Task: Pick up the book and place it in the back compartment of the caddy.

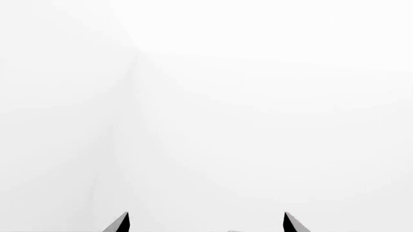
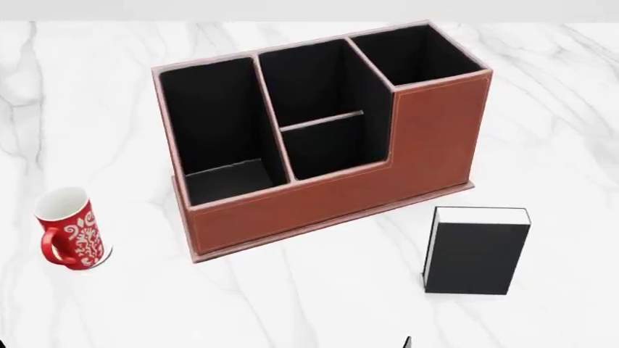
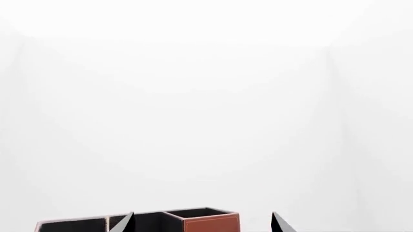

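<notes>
Nearest the head camera, the black book (image 2: 476,252) stands upright on the marble table (image 2: 290,304), just in front of the brown caddy (image 2: 329,196), not touching it. A red mug (image 2: 72,230) stands well off to its left. Both grippers, left (image 1: 206,223) and right (image 3: 203,223), show fingertips spread wide, holding nothing.

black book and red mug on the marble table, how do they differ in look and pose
The small black hardcover book is a plain boxy block with white page edges, while the red ceramic mug is round, white inside and carries a white pattern. The book sits near the right end of the reddish-brown leather caddy; the mug sits off its left end. Both rest on the white marble table, untouched.
</notes>
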Robot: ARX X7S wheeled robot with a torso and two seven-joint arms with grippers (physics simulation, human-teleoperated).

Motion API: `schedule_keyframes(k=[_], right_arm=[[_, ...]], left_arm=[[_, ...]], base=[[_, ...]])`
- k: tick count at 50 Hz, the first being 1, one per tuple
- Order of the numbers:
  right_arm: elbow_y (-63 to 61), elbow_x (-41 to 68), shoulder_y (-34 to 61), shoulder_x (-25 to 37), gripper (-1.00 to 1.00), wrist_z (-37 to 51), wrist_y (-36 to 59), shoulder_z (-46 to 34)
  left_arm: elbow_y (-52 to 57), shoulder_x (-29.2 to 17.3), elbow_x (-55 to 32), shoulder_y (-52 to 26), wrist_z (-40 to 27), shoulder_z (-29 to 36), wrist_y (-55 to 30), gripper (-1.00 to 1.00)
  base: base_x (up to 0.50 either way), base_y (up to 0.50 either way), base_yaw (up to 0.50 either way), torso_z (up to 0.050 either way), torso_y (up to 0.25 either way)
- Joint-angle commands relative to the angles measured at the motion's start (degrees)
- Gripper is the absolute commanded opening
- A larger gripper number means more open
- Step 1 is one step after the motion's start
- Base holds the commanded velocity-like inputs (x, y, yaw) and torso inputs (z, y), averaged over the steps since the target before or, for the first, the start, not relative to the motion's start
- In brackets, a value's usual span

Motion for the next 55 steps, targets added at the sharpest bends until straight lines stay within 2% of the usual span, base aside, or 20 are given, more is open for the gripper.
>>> schedule_keyframes(k=[1,55], right_arm=[[-0.03,0.49,0.13,0.54,1.0,0.56,0.32,-0.48],[-0.84,1.44,0.04,2.56,1.0,3.07,0.46,-1.69]], left_arm=[[0.09,-0.6,-0.08,-0.04,-0.38,0.6,-0.44,1.0],[0.11,-2.1,-0.15,-0.34,-2.69,1.97,-0.39,1.0]], base=[[0.0,-0.1,0.0,0.0,0.0],[-0.01,-0.15,0.0,0.0,0.0]])
